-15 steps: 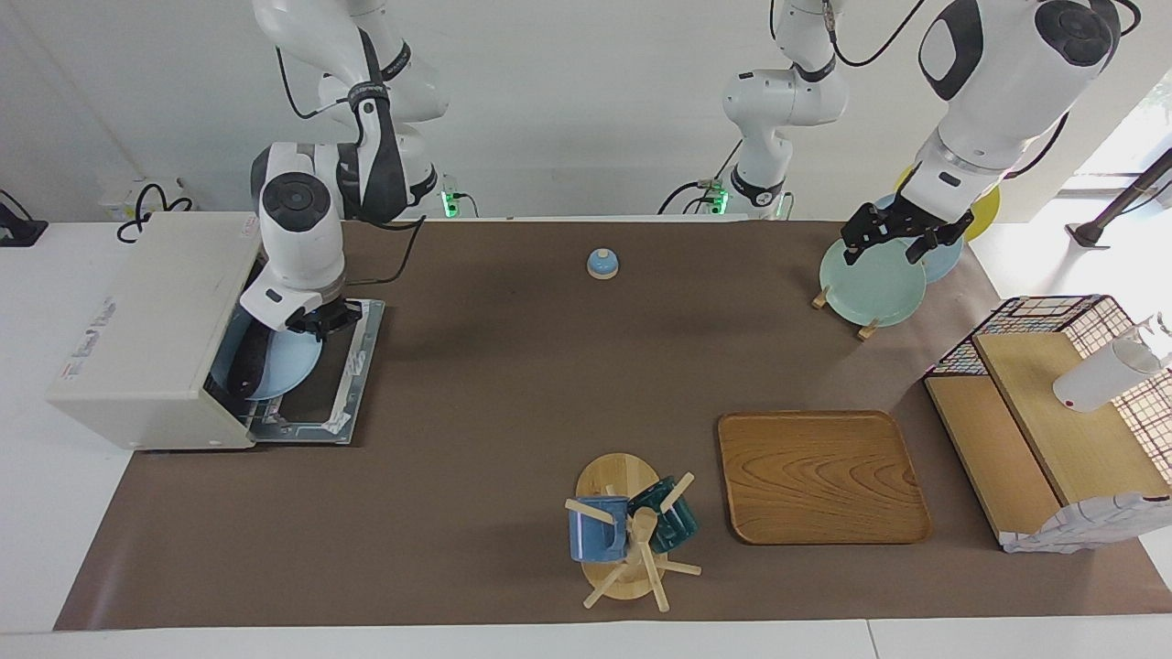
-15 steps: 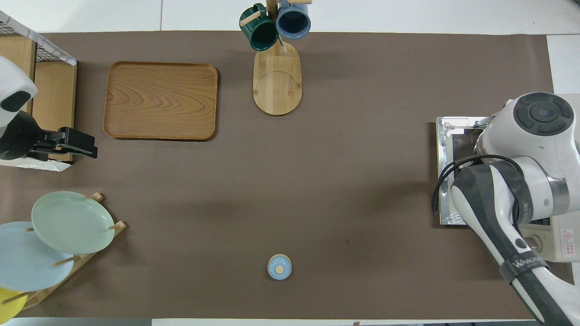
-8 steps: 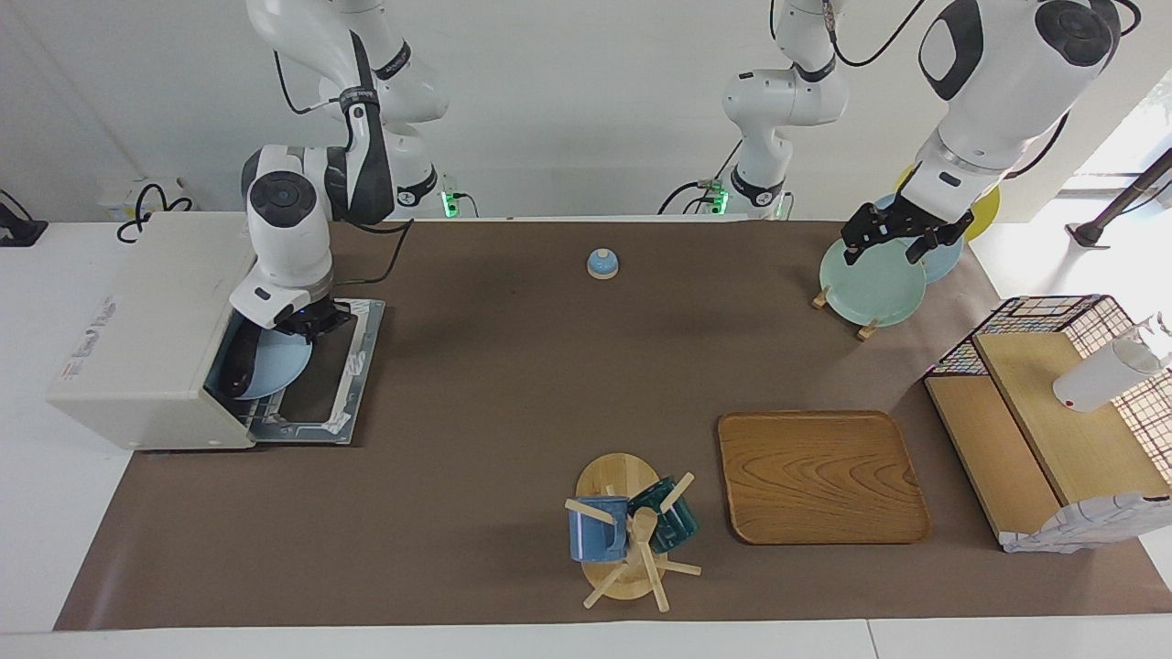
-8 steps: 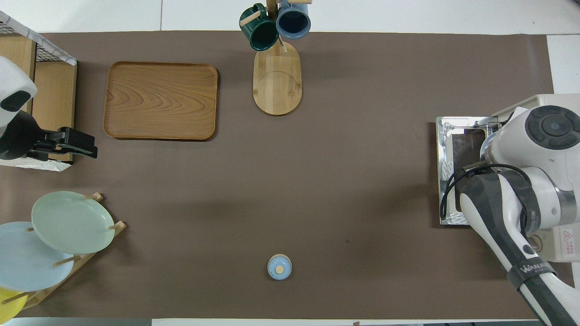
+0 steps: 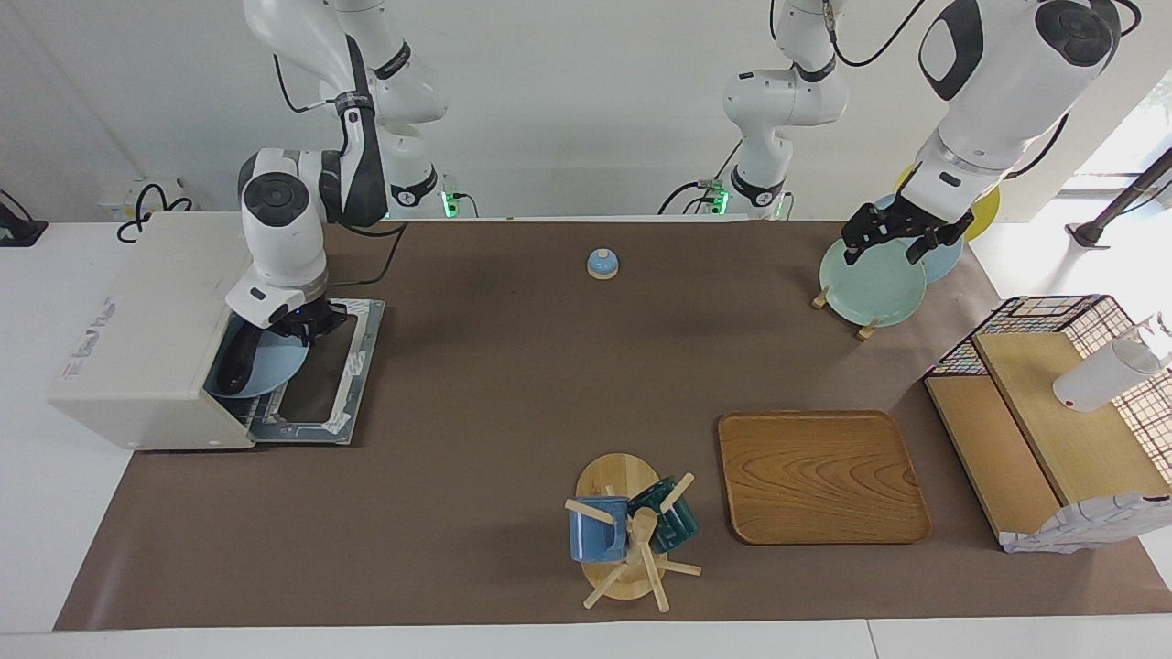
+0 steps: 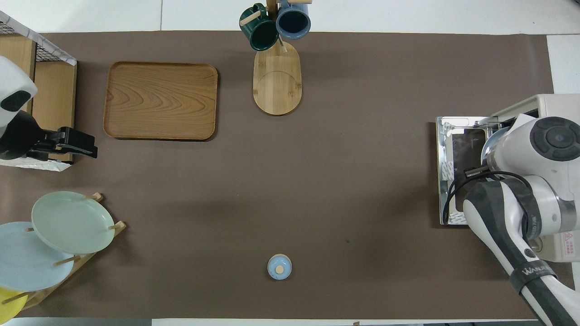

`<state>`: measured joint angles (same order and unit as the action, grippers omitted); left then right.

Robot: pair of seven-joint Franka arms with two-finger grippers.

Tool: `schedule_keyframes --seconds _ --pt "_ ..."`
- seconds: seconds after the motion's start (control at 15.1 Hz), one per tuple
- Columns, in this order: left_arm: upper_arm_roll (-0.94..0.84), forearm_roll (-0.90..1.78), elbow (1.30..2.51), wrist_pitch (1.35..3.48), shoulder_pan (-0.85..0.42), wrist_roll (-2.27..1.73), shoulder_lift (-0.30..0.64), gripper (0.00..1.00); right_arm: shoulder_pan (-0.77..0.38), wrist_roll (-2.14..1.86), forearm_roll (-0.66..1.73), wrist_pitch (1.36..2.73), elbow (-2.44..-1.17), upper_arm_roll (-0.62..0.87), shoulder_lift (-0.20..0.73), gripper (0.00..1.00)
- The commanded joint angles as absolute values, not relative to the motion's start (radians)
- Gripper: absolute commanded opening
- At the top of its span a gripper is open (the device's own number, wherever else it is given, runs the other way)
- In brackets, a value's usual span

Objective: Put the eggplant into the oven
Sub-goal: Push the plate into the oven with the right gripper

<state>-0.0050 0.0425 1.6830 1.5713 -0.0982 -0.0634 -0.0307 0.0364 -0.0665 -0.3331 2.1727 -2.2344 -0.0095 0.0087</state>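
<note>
The cream-white oven [image 5: 137, 329] stands at the right arm's end of the table, its door [image 5: 341, 380] folded down flat. A dark eggplant [image 5: 240, 361] lies on a light blue plate [image 5: 275, 366] that sits partly inside the oven's mouth. My right gripper [image 5: 307, 325] is shut on the plate's rim, just over the open door. In the overhead view the right arm covers most of the gripper and the plate, and only the plate's blue edge and the oven's top [image 6: 550, 106] and door [image 6: 453, 181] show. My left gripper [image 5: 902, 240] waits open in the air by the plate rack, holding nothing.
A plate rack with a green plate [image 5: 870, 284] stands near the left arm's base. A wire basket with wooden shelves [image 5: 1035, 430] and a white bottle [image 5: 1103, 373] sits beside it. A wooden tray [image 5: 819, 476], a mug tree [image 5: 627, 531] and a small blue bell [image 5: 602, 264] stand mid-table.
My right arm has pushed the plate with the eggplant deeper into the oven's mouth. The left arm has not moved.
</note>
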Motion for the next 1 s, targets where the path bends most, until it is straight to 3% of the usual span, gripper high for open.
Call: schedule_keyframes --seconds 0.0,0.53,0.6,0.66,0.73,0.93 --pt "-0.003 0.020 1.706 1.572 -0.100 -0.063 -0.055 1.00 0.064 -0.089 -0.341 2.212 -2.276 0.003 -0.018 0.25" --pt "-0.003 0.020 1.706 1.572 -0.100 -0.061 -0.055 1.00 0.000 -0.091 -0.319 2.036 -2.122 0.012 -0.003 0.27" --pt "-0.003 0.020 1.706 1.572 -0.100 -0.061 -0.055 1.00 -0.023 -0.086 -0.281 2.046 -2.117 0.012 0.001 0.21" --pt "-0.003 0.020 1.706 1.572 -0.100 -0.063 -0.055 1.00 -0.040 -0.080 -0.244 2.071 -2.121 0.012 0.003 0.06" --pt "-0.003 0.020 1.706 1.572 -0.100 -0.063 -0.055 1.00 -0.069 -0.069 -0.233 2.103 -2.126 0.011 0.011 0.00" --pt "-0.003 0.020 1.706 1.572 -0.100 -0.061 -0.055 1.00 -0.127 0.026 -0.232 2.182 -2.138 0.012 0.060 0.00"
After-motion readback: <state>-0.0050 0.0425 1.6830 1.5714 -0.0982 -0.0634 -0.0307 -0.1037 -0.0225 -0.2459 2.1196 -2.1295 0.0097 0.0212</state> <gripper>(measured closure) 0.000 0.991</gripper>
